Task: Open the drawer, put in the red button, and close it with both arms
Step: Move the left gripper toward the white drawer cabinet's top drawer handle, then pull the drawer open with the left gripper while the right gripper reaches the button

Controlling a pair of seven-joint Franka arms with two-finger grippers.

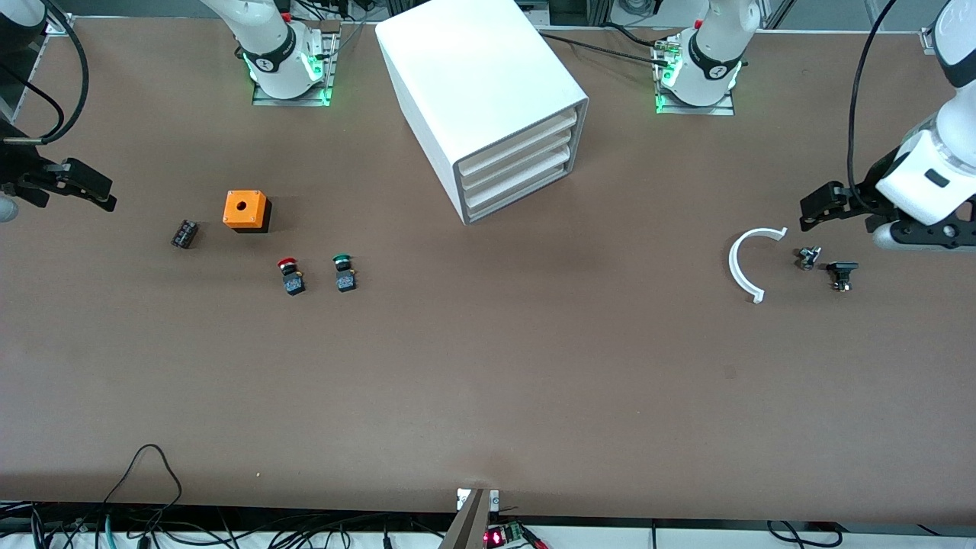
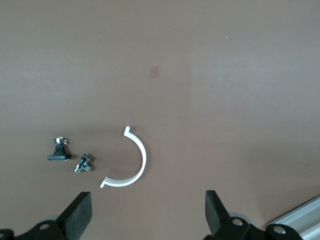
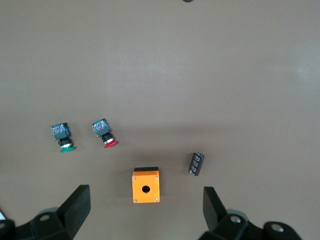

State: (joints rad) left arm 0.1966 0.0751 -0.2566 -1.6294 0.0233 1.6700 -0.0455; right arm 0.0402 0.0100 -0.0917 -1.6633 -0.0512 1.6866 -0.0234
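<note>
White cabinet (image 1: 488, 107) drawers (image 1: 518, 164) all sit closed, the red button (image 1: 290, 275) lies beside the green one (image 1: 344, 273), and both grippers, left (image 1: 814, 207) and right (image 1: 91, 187), hover fingers apart at opposite table ends, only the left one moving.

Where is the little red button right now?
The red button lies on the table toward the right arm's end, right beside the green button and a bit nearer the front camera than the orange box.

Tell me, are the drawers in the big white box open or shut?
Shut. All the drawers sit flush with the white cabinet's front; none sticks out.
</note>
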